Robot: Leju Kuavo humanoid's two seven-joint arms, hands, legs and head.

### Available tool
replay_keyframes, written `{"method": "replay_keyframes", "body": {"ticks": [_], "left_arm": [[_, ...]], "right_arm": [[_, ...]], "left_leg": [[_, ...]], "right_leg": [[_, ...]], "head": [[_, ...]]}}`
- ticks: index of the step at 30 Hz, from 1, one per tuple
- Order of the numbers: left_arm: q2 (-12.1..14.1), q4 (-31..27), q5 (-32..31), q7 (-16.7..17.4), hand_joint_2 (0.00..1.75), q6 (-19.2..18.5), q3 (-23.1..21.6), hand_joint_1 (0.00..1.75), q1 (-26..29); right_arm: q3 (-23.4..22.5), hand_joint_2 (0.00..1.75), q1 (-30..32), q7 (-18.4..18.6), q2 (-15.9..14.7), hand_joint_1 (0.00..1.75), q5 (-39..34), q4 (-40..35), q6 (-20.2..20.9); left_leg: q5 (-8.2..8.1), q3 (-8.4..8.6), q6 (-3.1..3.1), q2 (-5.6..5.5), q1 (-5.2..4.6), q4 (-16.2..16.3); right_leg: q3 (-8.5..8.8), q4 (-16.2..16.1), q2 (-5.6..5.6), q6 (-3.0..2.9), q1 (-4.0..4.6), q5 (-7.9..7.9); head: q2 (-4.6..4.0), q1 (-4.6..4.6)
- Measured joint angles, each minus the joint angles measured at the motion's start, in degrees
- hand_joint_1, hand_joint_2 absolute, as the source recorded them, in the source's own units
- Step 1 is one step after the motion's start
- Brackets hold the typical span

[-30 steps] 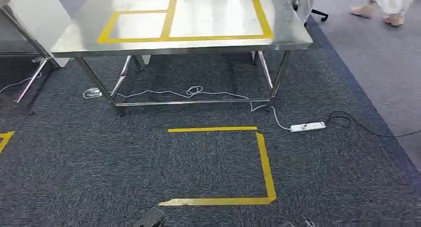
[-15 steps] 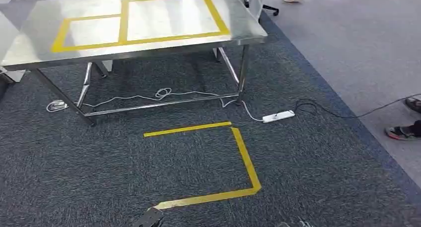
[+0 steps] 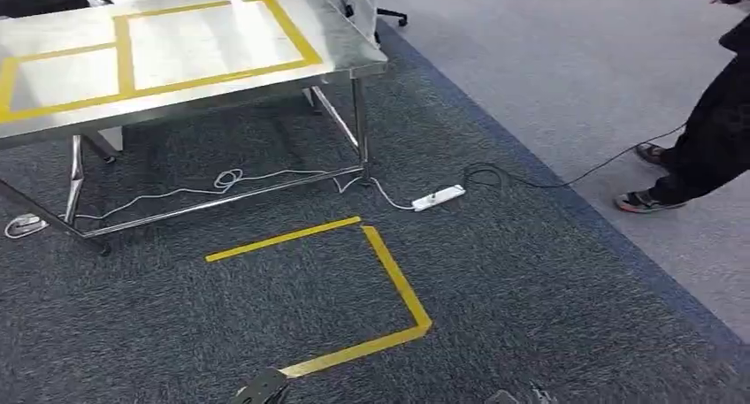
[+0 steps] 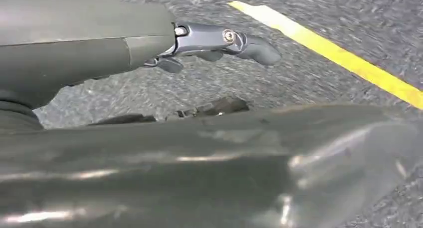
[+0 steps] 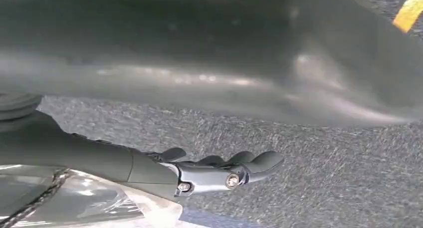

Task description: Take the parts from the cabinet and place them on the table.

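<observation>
Two hands hanging low over dark carpet (image 3: 548,298), both holding nothing. Left hand (image 4: 219,43) showing fingers loosely extended, apart, beside yellow floor tape (image 4: 344,58). Right hand (image 5: 224,170) likewise, fingers spread, gently curved. Table (image 3: 345,64) standing well ahead, to left, steel top shining, carrying yellow taped rectangles (image 3: 133,46). White power strip (image 3: 439,197) lying on carpet near table leg, cable trailing. Person (image 3: 707,139) in dark clothes standing at right edge.
</observation>
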Motion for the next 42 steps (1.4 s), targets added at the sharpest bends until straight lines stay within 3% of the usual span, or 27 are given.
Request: {"method": "replay_keyframes", "body": {"ticks": [2,3,4,5,7,9,10,12,13,14,18,20,22,23,24,25,27,28,29,32,33,34,35,36,38,40,42], "left_arm": [[0.1,0.0,0.0,0.0,0.0,0.0,0.0,0.0,0.0],[0.0,0.0,0.0,0.0,0.0,0.0,0.0,0.0,-0.1],[0.0,0.0,0.0,0.0,0.0,0.1,0.0,0.0,-0.2],[0.0,0.0,0.0,0.0,0.0,0.1,0.0,0.0,-0.2],[0.1,0.0,0.0,0.0,0.0,0.0,0.0,0.0,0.2],[0.2,0.0,0.3,0.0,0.0,0.0,0.0,0.0,0.3],[0.2,0.0,0.4,0.0,0.0,0.0,0.0,0.0,0.2],[0.2,0.0,0.4,0.0,0.0,0.0,0.0,0.0,0.1],[0.2,0.0,0.5,0.0,0.0,0.0,0.0,0.0,0.1],[0.2,0.0,0.5,0.0,0.0,0.1,0.0,0.0,0.0],[0.3,0.0,0.6,-0.3,0.0,0.3,0.0,0.0,-0.1],[0.3,0.0,0.6,-0.4,0.0,0.3,0.0,0.0,-0.1],[0.5,0.0,0.6,-0.4,0.0,0.4,0.1,0.0,0.2],[0.5,0.0,0.6,-0.4,0.0,0.4,0.1,0.0,0.4],[0.6,0.0,0.6,-0.4,0.0,0.5,0.1,0.0,0.5],[0.6,0.0,0.6,-0.4,0.0,0.5,0.1,0.0,0.5],[0.6,0.0,0.6,-0.4,0.0,0.7,0.1,0.0,0.3],[0.7,0.0,0.6,-0.4,0.0,0.7,0.1,0.0,0.3],[0.8,0.0,0.5,-0.4,0.0,0.7,0.2,0.0,0.3],[0.8,0.0,0.4,-0.4,0.0,1.0,0.2,0.0,0.3],[0.8,0.0,0.4,-0.4,0.0,1.0,0.2,0.0,0.2],[0.7,0.0,0.3,-0.4,0.0,1.0,0.2,0.0,0.1],[0.6,0.0,0.3,-0.4,0.0,1.0,0.2,0.0,0.0],[0.6,0.0,0.3,-0.4,0.0,1.0,0.2,0.0,0.0],[0.7,0.0,0.3,-0.4,0.0,1.0,0.2,0.0,0.2],[0.7,0.0,0.3,-0.4,0.0,1.0,0.2,0.0,0.1],[0.6,0.0,0.1,-0.4,0.0,1.0,0.2,0.0,0.0]], "right_arm": [[0.0,0.0,0.3,0.0,0.0,0.0,0.0,0.0,0.0],[0.0,0.0,0.4,0.1,0.0,0.0,0.1,0.0,0.1],[0.0,0.0,0.4,0.2,0.0,0.0,0.1,0.0,0.2],[0.1,0.0,0.2,0.2,0.1,0.0,0.2,0.0,0.4],[0.1,0.0,-0.2,0.6,0.1,0.0,0.4,-0.1,0.7],[0.1,0.0,0.0,1.1,0.1,0.0,0.7,-0.2,1.0],[0.1,0.0,0.2,1.2,0.1,0.0,0.9,-0.2,1.0],[0.1,0.0,0.1,1.2,0.1,0.0,1.0,-0.3,1.0],[0.1,0.0,0.0,1.2,0.1,0.0,1.0,-0.5,1.0],[0.1,0.0,-0.2,1.2,0.2,0.0,1.0,-0.8,1.2],[0.1,0.0,0.2,1.3,0.3,0.0,1.1,-0.9,1.5],[0.0,0.0,0.1,1.4,0.5,0.0,1.1,-1.0,1.6],[0.0,0.0,-0.2,1.3,0.5,0.0,1.1,-1.1,1.6],[0.0,0.0,-0.2,1.3,0.6,0.0,1.1,-1.1,1.6],[0.0,0.0,0.0,1.3,0.6,0.0,1.1,-1.1,1.7],[0.0,0.0,0.1,1.3,0.6,0.0,1.2,-1.1,1.7],[0.0,0.0,0.0,1.2,0.6,0.0,1.2,-1.1,1.7],[0.0,0.0,0.0,1.2,0.7,0.0,1.2,-1.1,1.8],[0.0,0.0,-0.2,1.2,0.9,0.0,1.3,-1.1,1.8],[0.0,0.0,-0.3,1.1,0.9,0.0,1.3,-1.1,1.8],[0.0,0.0,-0.2,1.1,0.9,0.0,1.3,-1.1,1.8],[0.0,0.0,0.0,1.1,0.9,0.0,1.4,-1.1,1.8],[0.0,0.0,-0.2,1.2,0.9,0.0,1.4,-1.1,1.9],[0.0,0.0,-0.6,1.2,0.9,0.0,1.5,-1.1,1.9],[0.0,0.0,-0.9,1.2,0.9,0.0,1.6,-1.1,1.9],[0.0,0.0,-0.6,1.4,0.9,0.0,1.7,-1.1,1.9],[0.0,0.0,-0.7,1.6,0.9,0.0,2.0,-1.1,2.0]], "left_leg": [[0.29,-0.03,0.36,1.04,-0.27,-0.2],[1.03,0.19,0.57,1.91,0.51,-1.4],[1.25,0.29,0.77,2.73,0.29,-1.6],[1.34,0.14,1.13,3.52,0.23,-1.6],[1.3,-0.09,1.18,5.51,-0.09,-1.5],[1.28,-0.27,1.16,7.21,-0.19,-1.4],[1.24,-0.25,1.1,7.94,-0.2,-1.4],[0.97,-0.13,0.71,9.29,-0.17,-1.2],[0.72,-0.06,0.35,9.88,-0.32,-0.9],[0.35,-0.34,-0.03,10.32,-0.8,-0.5],[0.0,0.2,-0.94,12.0,-0.66,-0.4],[-3.34,-1.25,-1.65,7.11,-0.19,3.5],[-8.05,-5.36,-1.82,5.37,-0.01,13.1],[-9.16,-7.08,-1.8,5.16,-0.01,16.8],[-8.82,-7.69,-1.75,5.11,-0.01,17.9],[-6.94,-7.01,-1.59,5.06,-0.02,16.2],[-1.34,-3.31,-1.12,4.14,0.0,7.4],[1.09,-1.29,-0.79,1.79,0.06,2.4],[0.25,-0.83,-0.5,-0.64,0.25,1.1],[0.29,-0.81,-0.31,0.82,-0.14,0.4],[0.71,-0.62,0.2,1.51,0.03,-0.2],[1.18,-0.33,0.53,2.56,0.4,-1.0],[1.31,-0.23,0.8,3.03,0.31,-1.3],[1.33,-0.3,0.85,3.99,0.24,-1.3],[1.23,-0.35,0.98,6.04,-0.01,-1.2],[1.19,-0.36,0.98,7.61,-0.04,-1.2],[1.0,-0.3,0.71,9.01,-0.01,-1.0]], "right_leg": [[-0.29,-0.5,1.25,0.97,-0.3,0.56],[-1.06,-0.3,1.43,1.24,-0.26,0.46],[-1.71,1.2,-2.56,1.26,0.25,-0.84],[-3.36,4.5,-4.8,1.38,0.24,-3.07],[-7.44,13.6,-6.57,1.66,0.13,-7.26],[-8.77,17.1,-6.96,1.9,0.0,-7.74],[-7.14,14.8,-7.19,1.93,-0.02,-6.13],[-1.09,4.6,-8.75,1.82,-0.01,-1.82],[1.31,-0.1,-11.81,1.82,0.18,-1.8],[2.03,-0.4,-11.77,0.97,0.38,-1.89],[1.64,-0.4,-9.28,-0.38,0.39,-1.59],[1.38,-0.4,-8.04,-0.99,0.17,-1.29],[1.11,-0.3,-6.45,-1.35,0.28,-1.13],[1.05,-0.3,-5.61,-1.37,0.31,-1.11],[1.07,-0.3,-4.86,-1.4,0.35,-1.08],[1.13,-0.2,-3.97,-1.38,0.38,-1.08],[1.19,0.0,-2.28,-1.32,0.4,-1.04],[1.11,0.1,-1.58,-1.23,0.35,-1.02],[0.83,0.2,-1.06,-0.87,0.57,-0.94],[-0.11,-0.1,0.97,0.43,-0.17,-0.17],[-0.24,-0.3,1.63,1.01,0.03,0.05],[-0.84,0.3,-0.51,0.93,-0.04,-0.42],[-1.82,2.2,-4.06,1.09,0.42,-1.93],[-3.82,6.3,-5.69,1.22,0.4,-4.25],[-7.91,15.1,-6.72,1.46,0.28,-7.84],[-7.92,15.9,-6.97,1.61,0.26,-6.9],[-3.01,7.4,-8.06,1.5,0.26,-2.69]], "head": [[0.0,0.04],[0.0,0.2],[0.0,0.33],[0.0,0.77],[0.0,0.72],[0.0,0.77],[0.0,0.77],[0.0,0.77],[0.0,0.79],[0.02,0.7],[0.0,0.48],[0.0,0.15],[0.0,0.18],[0.0,0.15],[0.0,0.22],[0.0,0.2],[0.0,0.18],[0.0,0.2],[0.0,0.33],[0.0,0.22],[0.0,0.24],[0.0,0.31],[0.0,0.68],[0.0,0.88],[0.0,0.72],[0.0,0.77],[0.0,0.77]]}}
